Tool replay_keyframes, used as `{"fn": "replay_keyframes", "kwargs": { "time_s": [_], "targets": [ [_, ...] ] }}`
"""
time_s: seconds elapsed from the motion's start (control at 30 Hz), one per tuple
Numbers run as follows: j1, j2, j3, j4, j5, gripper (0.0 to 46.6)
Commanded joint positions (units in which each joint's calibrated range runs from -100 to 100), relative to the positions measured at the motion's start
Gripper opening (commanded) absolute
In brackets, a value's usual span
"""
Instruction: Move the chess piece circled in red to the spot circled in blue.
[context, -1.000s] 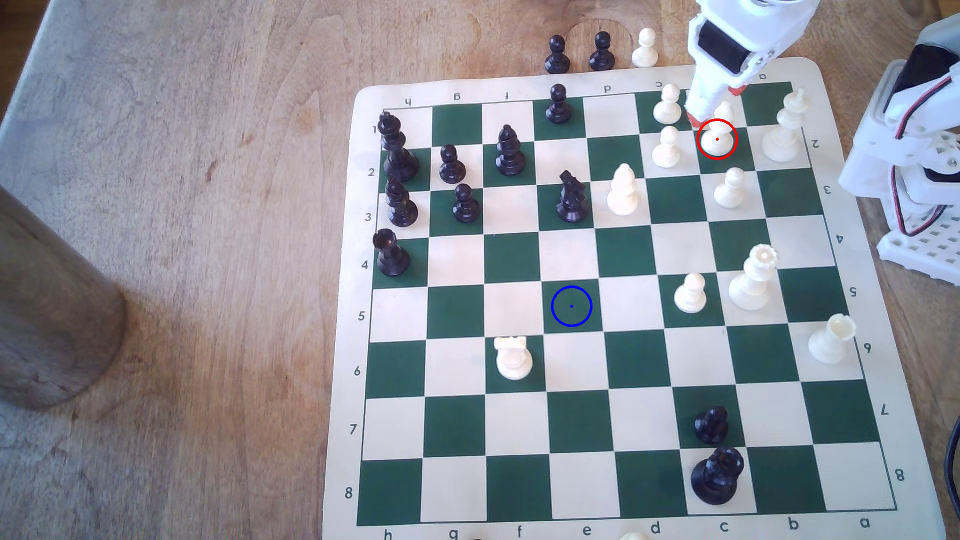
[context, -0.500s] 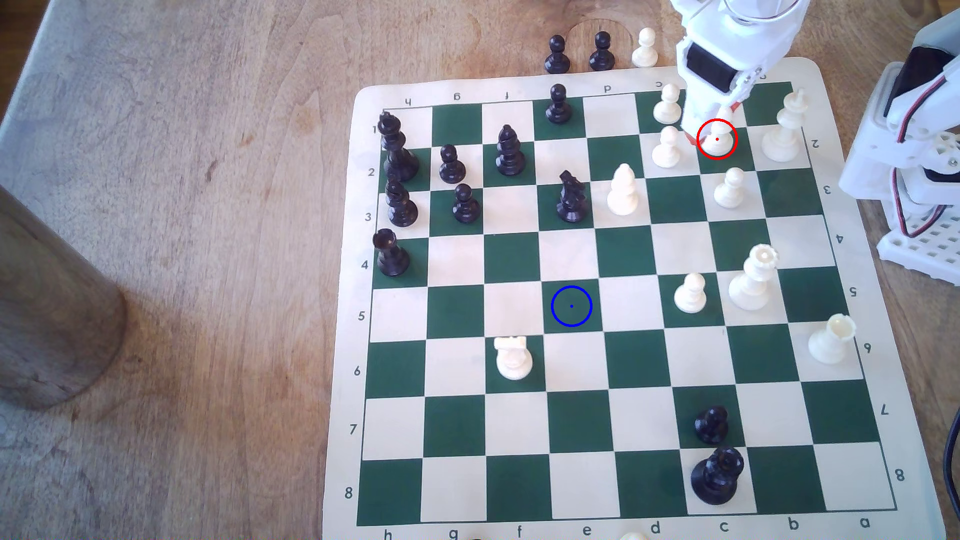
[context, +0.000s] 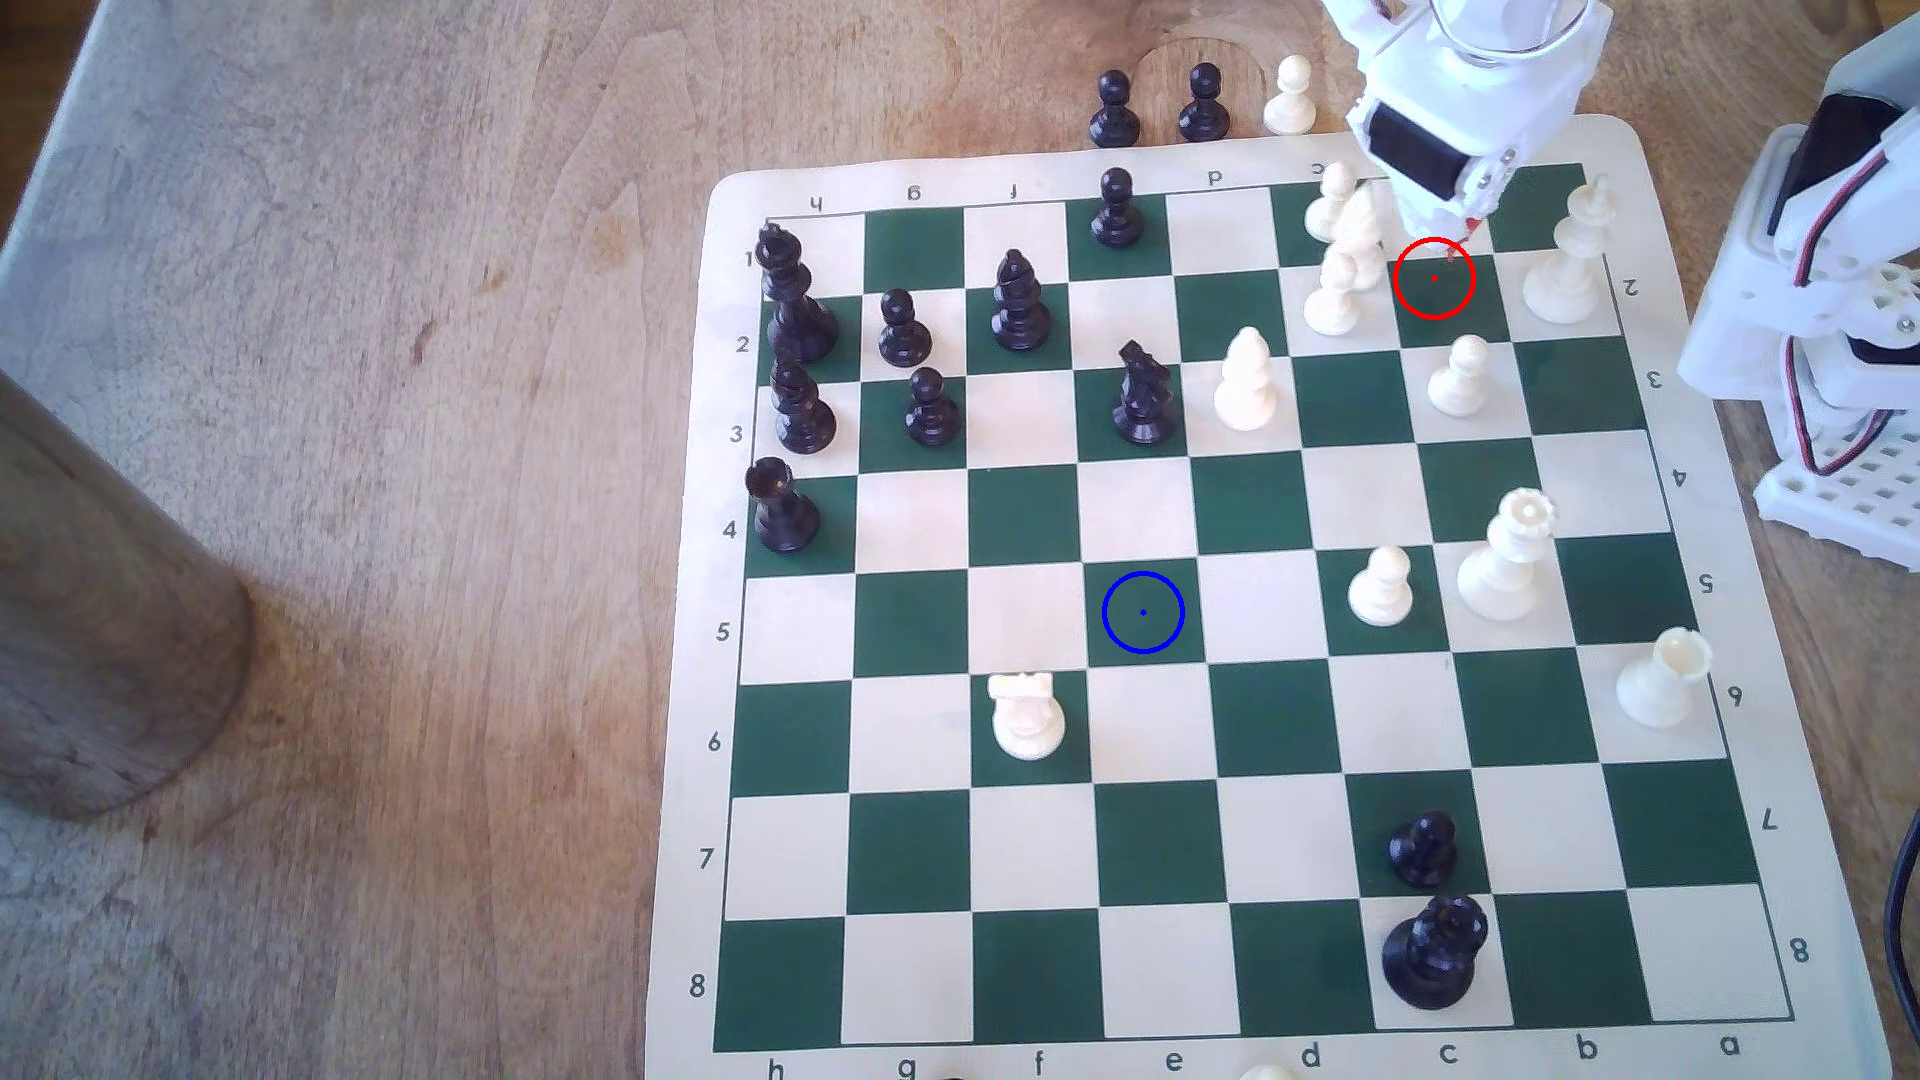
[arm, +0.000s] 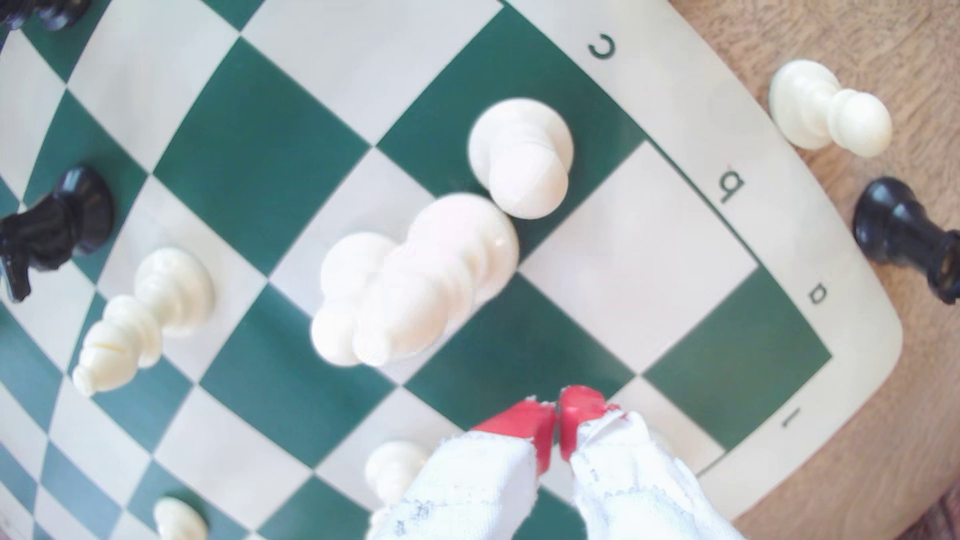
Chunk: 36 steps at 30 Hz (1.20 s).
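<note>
The jaws (arm: 558, 415) are closed on nothing; the bishop (context: 1359, 231) leans loose against a pawn (context: 1333, 296) beside the red ring (context: 1434, 277), and may topple it.

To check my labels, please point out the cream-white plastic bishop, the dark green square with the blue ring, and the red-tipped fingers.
Cream-white plastic bishop (arm: 460, 254): wrist view, wide base.
Dark green square with the blue ring (context: 1143, 613): exterior view, centre.
Red-tipped fingers (arm: 524, 420): wrist view, red tip.

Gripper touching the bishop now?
Apart. Wrist view: the gripper has its red tips shut on nothing, and green board shows between them and the blurred bishop.
</note>
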Motion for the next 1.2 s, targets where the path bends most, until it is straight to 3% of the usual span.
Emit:
{"fn": "replay_keyframes", "kwargs": {
  "time_s": [0.0,0.2,0.47,0.67,0.73,1.17],
  "targets": [
    [-0.6,-2.5,-0.6,0.5,0.2,0.3],
    [-0.5,-2.4,-1.4,0.8,-0.1,0.5],
    [0.1,-4.9,-9.5,6.8,-2.3,0.6],
    [0.4,-4.7,-16.3,6.4,-6.2,15.6],
    [0.3,-3.5,-16.3,5.2,-6.8,16.8],
    [0.8,7.8,-16.3,0.4,-6.5,15.6]
  ]
}}
